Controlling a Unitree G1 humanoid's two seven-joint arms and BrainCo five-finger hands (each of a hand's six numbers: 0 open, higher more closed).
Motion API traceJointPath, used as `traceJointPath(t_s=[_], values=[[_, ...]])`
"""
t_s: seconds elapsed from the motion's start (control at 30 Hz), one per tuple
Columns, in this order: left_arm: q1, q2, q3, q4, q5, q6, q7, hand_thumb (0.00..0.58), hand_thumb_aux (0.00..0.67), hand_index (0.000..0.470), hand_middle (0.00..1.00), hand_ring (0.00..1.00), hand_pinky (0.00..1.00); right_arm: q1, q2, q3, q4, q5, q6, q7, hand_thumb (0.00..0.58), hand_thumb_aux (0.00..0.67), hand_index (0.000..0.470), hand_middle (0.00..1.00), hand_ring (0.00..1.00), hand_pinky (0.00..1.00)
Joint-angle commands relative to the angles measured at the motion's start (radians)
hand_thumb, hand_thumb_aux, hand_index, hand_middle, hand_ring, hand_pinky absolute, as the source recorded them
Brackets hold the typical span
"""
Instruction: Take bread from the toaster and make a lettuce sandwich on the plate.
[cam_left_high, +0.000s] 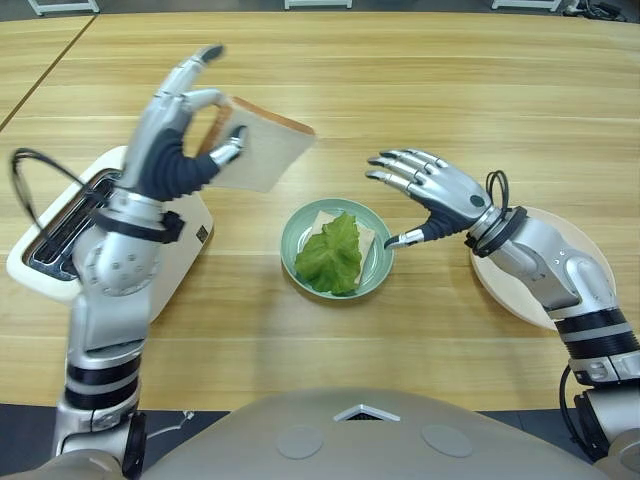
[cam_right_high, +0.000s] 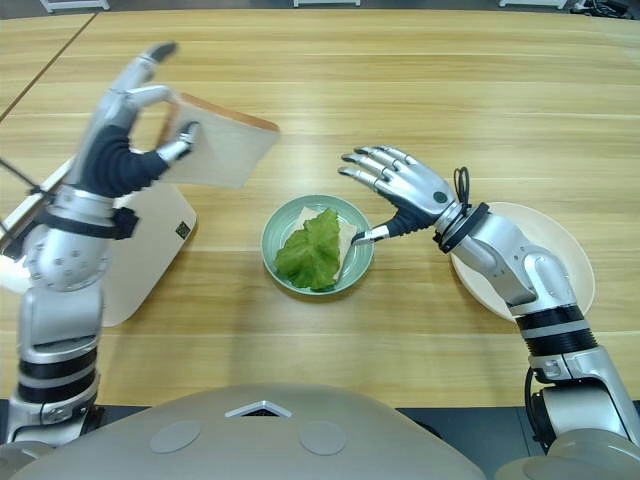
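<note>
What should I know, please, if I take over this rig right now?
Left hand: pinching a bread slice, held up in the air between the toaster and the green plate.
Right hand: open, holding nothing, by the green plate's right rim, forearm over a cream plate.
Done: bottom slice on the green plate, lettuce on it.
Left: set the held slice on the lettuce.

Top of frame: bare surface (cam_left_high: 400, 80), wide passage. Centre: green plate (cam_left_high: 287, 245), right robot hand (cam_left_high: 435, 185) crowding its right rim. Left edge blocked by toaster (cam_left_high: 185, 262), left robot hand (cam_left_high: 175, 150) with bread slice (cam_left_high: 265, 150) above. White plate (cam_left_high: 500, 295) lower right.
</note>
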Motion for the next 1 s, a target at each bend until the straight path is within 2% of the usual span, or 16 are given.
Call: traceJointPath(t_s=[0.03, 0.27, 0.5, 0.63, 0.87, 0.9, 0.93, 0.97, 1.0], values=[[-0.029, -0.022, -0.162, 0.148, 0.182, -0.096, 0.088, 0.580, 0.670, 0.470, 0.00, 0.00, 0.00, 0.000, -0.006, -0.053, 0.039, 0.048, 0.054, 0.004, 0.000, 0.000, 0.000, 0.00, 0.00, 0.00], [-0.123, -0.043, -0.401, 0.358, 0.524, -0.232, 0.288, 0.580, 0.670, 0.470, 0.00, 0.00, 0.00, 0.003, -0.007, -0.071, 0.057, 0.080, 0.072, 0.011, 0.000, 0.000, 0.000, 0.00, 0.00, 0.00], [-0.126, -0.051, -0.552, 0.498, 0.702, -0.251, 0.392, 0.580, 0.670, 0.470, 0.00, 0.00, 0.00, 0.016, -0.001, -0.060, 0.051, 0.079, 0.069, 0.015, 0.000, 0.000, 0.000, 0.00, 0.00, 0.00], [-0.087, -0.032, -0.583, 0.492, 0.724, -0.236, 0.374, 0.580, 0.670, 0.470, 0.00, 0.00, 0.00, 0.021, -0.003, -0.055, 0.042, 0.080, 0.066, 0.020, 0.000, 0.000, 0.000, 0.00, 0.00, 0.00], [0.029, -0.024, -0.546, 0.461, 0.607, -0.206, 0.317, 0.580, 0.670, 0.470, 0.00, 0.00, 0.00, 0.033, -0.005, -0.052, 0.033, 0.080, 0.059, 0.027, 0.000, 0.000, 0.000, 0.00, 0.00, 0.00], [0.040, -0.024, -0.535, 0.459, 0.587, -0.201, 0.310, 0.580, 0.652, 0.457, 0.00, 0.00, 0.00, 0.033, -0.006, -0.051, 0.033, 0.081, 0.057, 0.028, 0.000, 0.000, 0.000, 0.00, 0.00, 0.00], [0.048, -0.020, -0.527, 0.457, 0.572, -0.201, 0.312, 0.572, 0.594, 0.417, 0.00, 0.00, 0.00, 0.032, -0.006, -0.051, 0.033, 0.082, 0.056, 0.030, 0.000, 0.000, 0.000, 0.00, 0.00, 0.00], [0.052, -0.015, -0.520, 0.450, 0.563, -0.206, 0.318, 0.580, 0.670, 0.470, 0.00, 0.00, 0.00, 0.032, -0.006, -0.051, 0.033, 0.082, 0.055, 0.031, 0.000, 0.000, 0.000, 0.00, 0.00, 0.00], [0.051, -0.007, -0.514, 0.438, 0.565, -0.213, 0.327, 0.580, 0.670, 0.470, 0.00, 0.00, 0.00, 0.032, -0.006, -0.051, 0.033, 0.082, 0.054, 0.032, 0.000, 0.000, 0.000, 0.00, 0.00, 0.00]])
